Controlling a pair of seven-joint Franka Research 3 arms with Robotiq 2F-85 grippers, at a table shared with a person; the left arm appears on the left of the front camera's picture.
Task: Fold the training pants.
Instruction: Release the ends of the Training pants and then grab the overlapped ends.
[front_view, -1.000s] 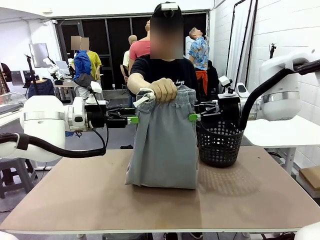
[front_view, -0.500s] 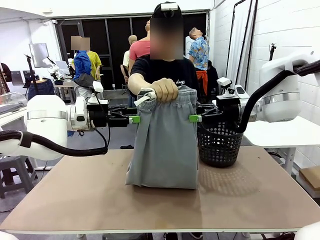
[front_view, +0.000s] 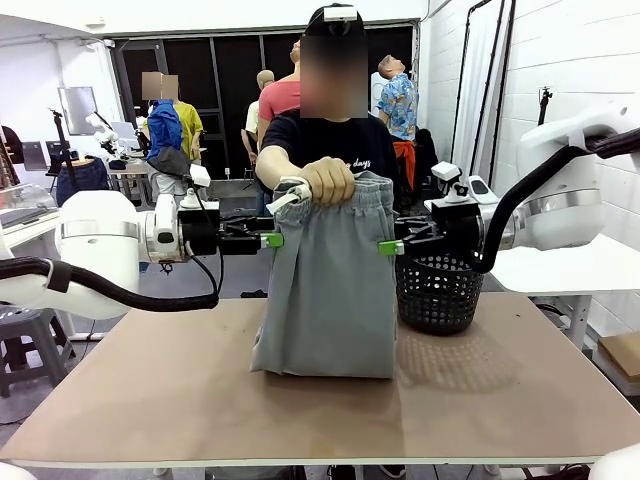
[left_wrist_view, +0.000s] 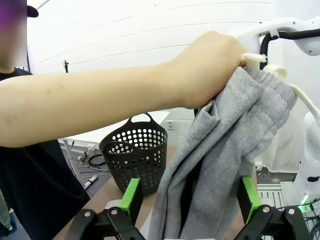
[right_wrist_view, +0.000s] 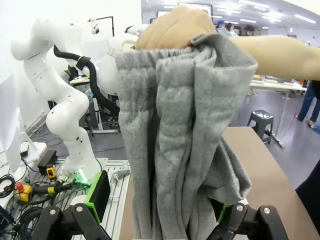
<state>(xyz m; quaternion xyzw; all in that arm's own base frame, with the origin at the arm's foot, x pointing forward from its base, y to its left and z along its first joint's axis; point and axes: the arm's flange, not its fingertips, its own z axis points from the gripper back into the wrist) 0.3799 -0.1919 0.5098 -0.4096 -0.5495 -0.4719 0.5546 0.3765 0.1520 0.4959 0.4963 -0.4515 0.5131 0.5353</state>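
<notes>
Held-up training pants (front_view: 330, 290)
A hand (front_view: 325, 180) hangs them, hem at the desk's (front_view: 150, 400) middle — left gripper (front_view: 272, 240) and right gripper (front_view: 385, 247) flank them, both released.

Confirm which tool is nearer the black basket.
The right tool, open beside the training pants, next to the black basket; the left tool sits on the pants' other side.

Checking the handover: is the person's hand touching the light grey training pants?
Touching. The front view shows the person's hand clenched round the gathered waistband of the light grey soft-fabric training pants.
</notes>
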